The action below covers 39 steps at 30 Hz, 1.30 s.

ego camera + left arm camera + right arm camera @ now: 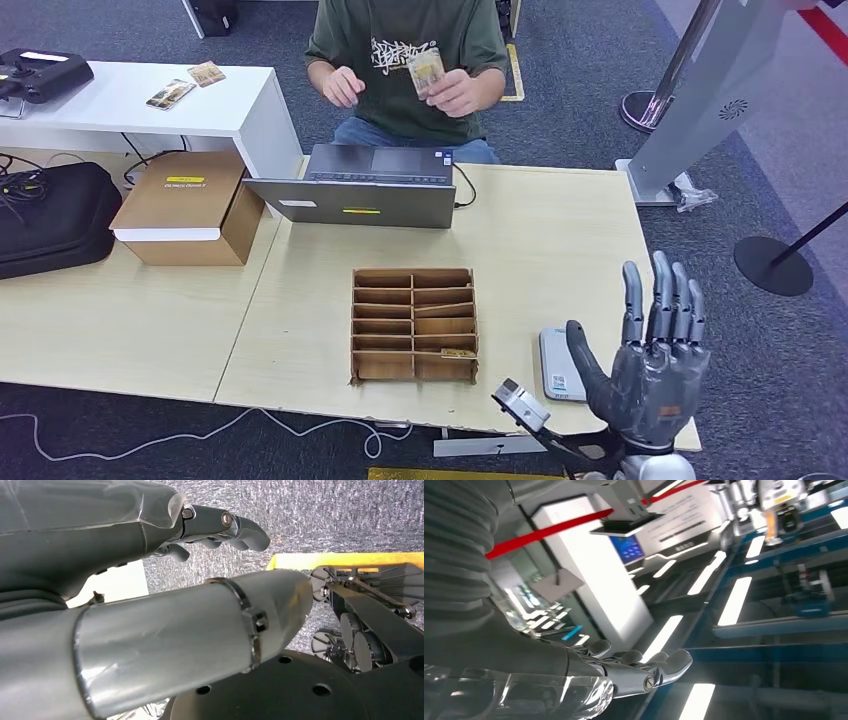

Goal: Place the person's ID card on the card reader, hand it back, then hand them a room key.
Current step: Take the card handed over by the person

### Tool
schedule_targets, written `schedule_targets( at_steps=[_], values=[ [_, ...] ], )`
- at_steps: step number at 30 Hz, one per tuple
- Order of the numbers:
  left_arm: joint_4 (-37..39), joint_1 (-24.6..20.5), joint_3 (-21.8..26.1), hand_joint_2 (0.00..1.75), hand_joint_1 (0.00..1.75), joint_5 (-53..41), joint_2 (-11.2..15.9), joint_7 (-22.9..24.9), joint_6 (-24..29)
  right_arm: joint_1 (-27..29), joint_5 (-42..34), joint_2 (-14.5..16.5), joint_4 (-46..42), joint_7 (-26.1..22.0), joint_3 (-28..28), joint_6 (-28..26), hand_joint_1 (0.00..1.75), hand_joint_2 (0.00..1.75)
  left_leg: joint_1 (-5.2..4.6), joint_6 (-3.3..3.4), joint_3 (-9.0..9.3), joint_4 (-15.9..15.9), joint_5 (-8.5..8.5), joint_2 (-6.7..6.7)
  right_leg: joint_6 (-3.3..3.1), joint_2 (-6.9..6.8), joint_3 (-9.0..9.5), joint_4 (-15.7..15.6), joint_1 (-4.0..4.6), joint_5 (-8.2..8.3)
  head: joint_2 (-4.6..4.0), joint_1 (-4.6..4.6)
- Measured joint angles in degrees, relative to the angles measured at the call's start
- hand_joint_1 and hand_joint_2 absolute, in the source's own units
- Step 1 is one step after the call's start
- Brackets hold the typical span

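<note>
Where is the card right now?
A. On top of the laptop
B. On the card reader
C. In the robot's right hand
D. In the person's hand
D: the person across the table holds the card up in one hand, while the robot's right hand is raised with fingers apart and empty, beside the card reader, which has nothing on it.

Grey carpet floor (600, 90), light wooden table (560, 240).

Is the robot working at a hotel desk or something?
Probably a mock-up front desk in a lab or showroom. A person sits behind a laptop holding up a card; a card reader and a wooden slotted key box sit on the table, with a queue-barrier post nearby.
</note>
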Motion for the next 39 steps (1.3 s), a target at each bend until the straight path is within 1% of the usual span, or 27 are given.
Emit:
schedule_targets(
  at_steps=[2,3,6,10,14,17,18,19,20,22,23,24,27,30,34,39],
  values=[
    [0.0,0.0,0.0,0.00,0.00,0.0,0.1,0.0,0.0,0.3,0.0,0.5,0.1,-5.8,-3.1,0.0,0.00,1.75,0.00,0.01,-0.02,0.0,-0.01,-0.02,0.00,-0.02,0.01,0.0,0.00,0.00,0.00,0.01],
    [0.0,0.0,0.0,0.00,0.00,0.1,0.2,0.0,-0.1,0.4,0.0,0.7,0.2,-7.6,-4.8,0.0,0.00,1.75,0.00,0.01,-0.03,0.0,-0.01,-0.02,0.00,-0.02,0.01,0.0,0.00,0.00,0.00,0.01],
    [0.0,0.0,0.0,0.00,0.00,0.3,0.3,-0.1,-0.2,0.5,-0.1,1.0,0.5,-8.7,-8.2,0.0,0.00,1.75,-0.01,0.00,-0.05,0.0,-0.02,-0.01,0.00,-0.01,0.01,0.0,0.00,0.00,0.00,0.02],
    [0.0,0.1,-0.1,0.00,0.00,0.2,0.4,-0.1,-0.5,0.4,-0.1,1.2,1.5,-6.7,-9.8,0.0,0.00,1.75,0.00,-0.01,-0.07,0.0,-0.03,-0.01,0.00,-0.01,0.02,0.0,0.00,0.00,0.00,0.01],
    [0.0,0.0,-0.6,0.00,0.00,-0.5,0.6,-0.1,-0.5,-1.4,-0.1,0.7,3.6,-1.7,-9.8,0.3,0.00,1.75,0.01,-0.01,-0.04,0.0,-0.02,0.00,0.00,0.00,0.03,0.0,0.00,0.00,0.00,0.02],
    [0.0,0.0,-1.0,0.00,0.00,-0.7,0.8,-0.1,-0.6,-2.9,-0.1,0.3,4.8,-0.2,-9.8,0.5,0.00,1.75,0.01,-0.01,-0.02,0.0,-0.02,-0.01,0.00,-0.01,0.04,0.0,0.00,0.00,0.00,0.02],
    [0.0,0.0,-1.1,0.00,0.00,-0.9,0.8,-0.1,-0.5,-3.5,0.0,0.0,5.2,1.3,-9.5,0.9,0.00,1.75,0.01,-0.01,-0.05,0.0,-0.02,-0.01,0.00,-0.01,0.05,0.0,0.00,0.00,0.00,0.02],
    [0.0,0.0,-1.3,0.00,0.00,-1.2,0.9,-0.1,-0.5,-4.6,0.0,-0.5,5.9,4.0,-8.9,1.7,0.00,1.75,0.01,-0.02,-0.07,0.0,-0.01,0.03,-0.02,0.03,0.03,0.0,0.00,0.02,0.00,0.02],
    [0.0,0.0,-1.5,0.00,0.00,-1.6,1.0,-0.1,-0.4,-6.3,0.0,-1.4,6.8,8.5,-7.5,2.6,0.00,1.75,0.01,-0.03,-0.09,0.0,0.00,0.11,-0.04,0.10,0.01,0.0,0.00,0.06,0.00,0.01],
    [0.0,-0.3,-2.2,0.00,0.00,-2.7,1.5,0.1,-0.1,-11.6,0.0,-4.1,10.3,19.6,-3.1,4.3,0.00,1.75,0.01,-0.05,-0.03,0.0,0.03,0.37,-0.08,0.33,-0.05,0.0,0.00,0.15,0.00,0.00],
    [0.0,-0.5,-2.5,0.00,0.00,-3.3,1.7,0.2,-0.1,-14.6,0.0,-5.4,12.6,23.7,-0.6,4.7,0.00,1.75,0.00,-0.06,0.01,0.0,0.05,0.48,-0.09,0.42,-0.06,0.0,0.00,0.19,-0.01,-0.01],
    [-0.1,-0.8,-2.9,0.00,0.00,-3.8,2.0,0.3,0.0,-17.6,0.0,-6.5,15.1,26.1,1.6,4.9,0.00,1.75,0.00,-0.05,0.05,0.0,0.08,0.53,-0.09,0.46,-0.06,0.0,0.00,0.22,-0.01,0.00],
    [-0.2,-1.5,-3.7,0.00,0.00,-4.7,2.7,0.8,0.0,-24.5,0.0,-8.8,21.8,27.5,6.0,4.8,0.00,1.75,0.01,-0.04,0.08,0.0,0.22,0.40,-0.11,0.33,-0.04,0.0,0.00,0.27,-0.01,-0.01],
    [-0.2,-1.6,-4.2,0.00,0.00,-5.1,3.1,1.0,0.0,-28.5,0.0,-10.1,26.1,27.7,8.3,4.8,0.00,1.75,0.03,-0.07,0.05,0.0,0.27,0.31,-0.11,0.27,-0.04,0.1,0.00,0.28,-0.01,-0.01],
    [-0.5,-1.7,-4.8,0.00,0.00,-6.2,3.5,1.0,0.2,-33.1,0.0,-11.0,32.1,26.7,9.9,3.7,0.00,1.75,0.02,-0.08,-0.01,0.0,0.26,0.33,-0.11,0.30,-0.11,0.1,0.00,0.28,0.00,-0.01],
    [-0.7,-2.0,-5.1,0.00,0.00,-6.4,3.7,1.5,0.4,-41.5,0.0,-11.1,43.1,24.1,10.4,0.8,0.00,1.75,0.02,-0.07,-0.03,0.0,0.27,0.32,-0.11,0.28,-0.11,0.1,0.00,0.28,0.00,0.00]
  ],
)
